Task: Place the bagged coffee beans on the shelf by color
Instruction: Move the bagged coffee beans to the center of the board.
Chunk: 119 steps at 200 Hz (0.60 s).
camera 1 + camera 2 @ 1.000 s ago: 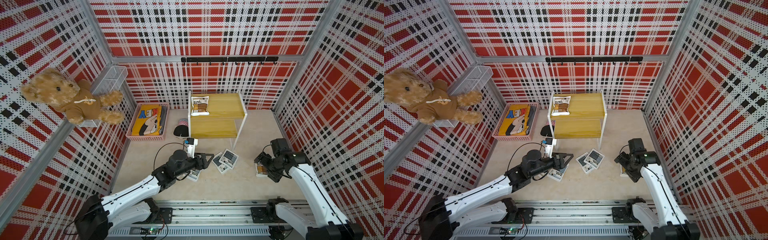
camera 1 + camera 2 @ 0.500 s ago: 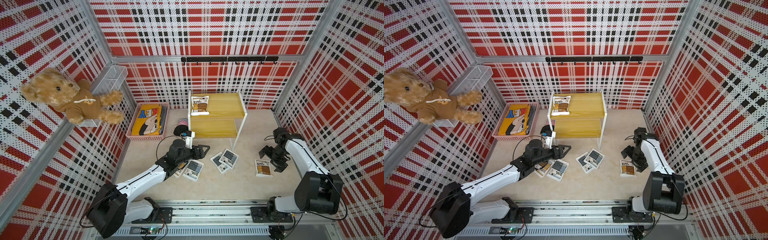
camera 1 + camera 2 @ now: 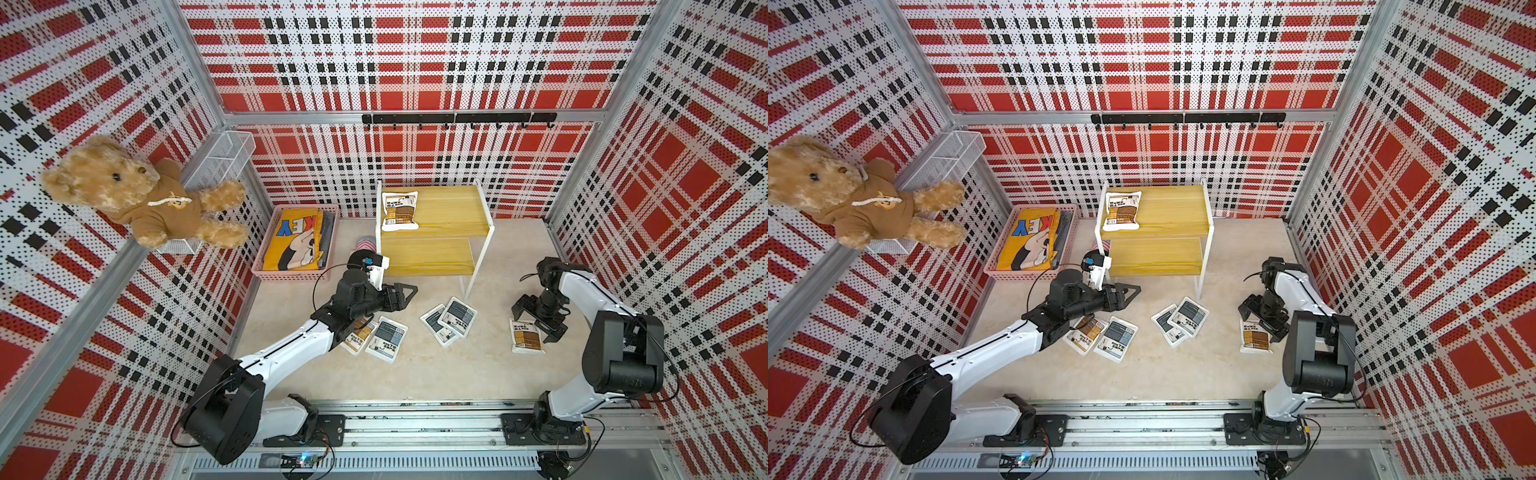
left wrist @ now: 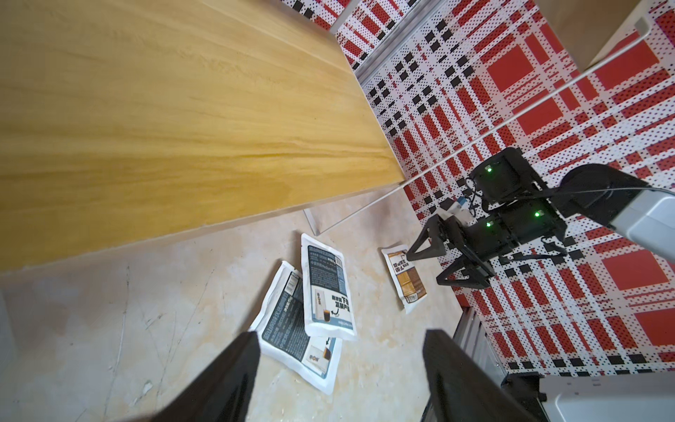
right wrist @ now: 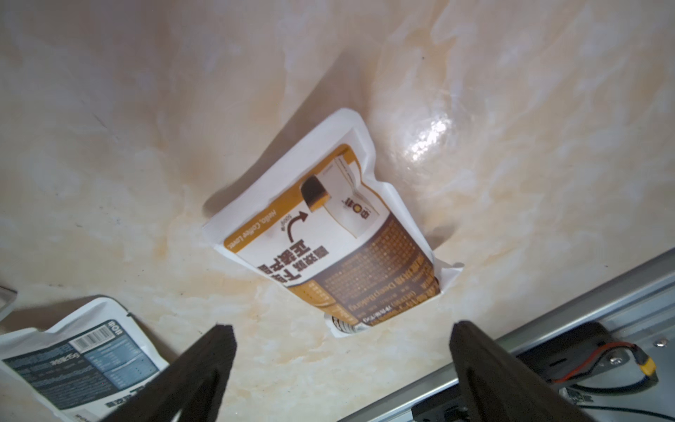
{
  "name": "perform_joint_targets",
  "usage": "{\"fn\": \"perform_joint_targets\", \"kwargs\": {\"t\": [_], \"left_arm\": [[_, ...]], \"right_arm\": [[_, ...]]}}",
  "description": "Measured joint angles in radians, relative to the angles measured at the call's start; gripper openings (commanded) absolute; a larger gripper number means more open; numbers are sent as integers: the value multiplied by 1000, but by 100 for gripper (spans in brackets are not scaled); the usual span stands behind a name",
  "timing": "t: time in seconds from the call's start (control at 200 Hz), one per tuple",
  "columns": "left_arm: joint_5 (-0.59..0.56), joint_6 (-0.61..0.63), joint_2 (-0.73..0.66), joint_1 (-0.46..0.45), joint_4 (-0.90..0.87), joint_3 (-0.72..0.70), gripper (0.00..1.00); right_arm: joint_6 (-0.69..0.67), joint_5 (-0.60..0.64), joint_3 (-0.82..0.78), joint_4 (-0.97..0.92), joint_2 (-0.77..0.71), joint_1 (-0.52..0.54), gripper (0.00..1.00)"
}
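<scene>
The shelf (image 3: 449, 208) (image 3: 1167, 208) stands at the back, and one brown bag (image 3: 400, 210) (image 3: 1121, 211) lies on its upper board. The other bagged coffee beans lie on the floor. A brown bag (image 3: 357, 338) and a grey bag (image 3: 388, 338) lie beside my left arm. Two overlapping grey bags (image 3: 451, 320) (image 4: 325, 292) are mid-floor. A third brown bag (image 3: 525, 336) (image 5: 328, 226) is on the right. My left gripper (image 3: 405, 297) (image 4: 341, 365) hangs open and empty before the lower board (image 4: 182, 109). My right gripper (image 3: 537, 322) (image 5: 343, 365) is open just above that right brown bag's far end, holding nothing.
A pink basket (image 3: 266, 266) holding a yellow cloth stands left of the shelf. A teddy bear (image 3: 137, 195) and a white wire basket (image 3: 220, 158) hang on the left wall. A black hook rail (image 3: 457, 118) crosses the back wall. The arms' metal rail (image 3: 415, 419) runs along the front.
My left gripper moved from over the floor bags toward the shelf's front. My right arm swung to a new pose, uncovering the right brown bag on the floor. Both grippers stayed open.
</scene>
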Motion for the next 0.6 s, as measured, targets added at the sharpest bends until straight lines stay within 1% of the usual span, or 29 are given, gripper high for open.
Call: {"fn": "perform_joint_targets", "kwargs": {"t": [0.24, 0.386, 0.526, 0.596], "left_arm": [[-6, -11, 10, 0, -13, 6, 78], [-31, -17, 23, -21, -56, 63, 78], [-42, -18, 26, -43, -72, 103, 78], [-40, -18, 27, -44, -82, 109, 78]], "right_arm": [[-33, -77, -67, 85, 27, 5, 100], [-34, -114, -112, 138, 27, 22, 100], [-13, -135, -148, 178, 10, 64, 100], [14, -151, -164, 200, -11, 105, 100]]}}
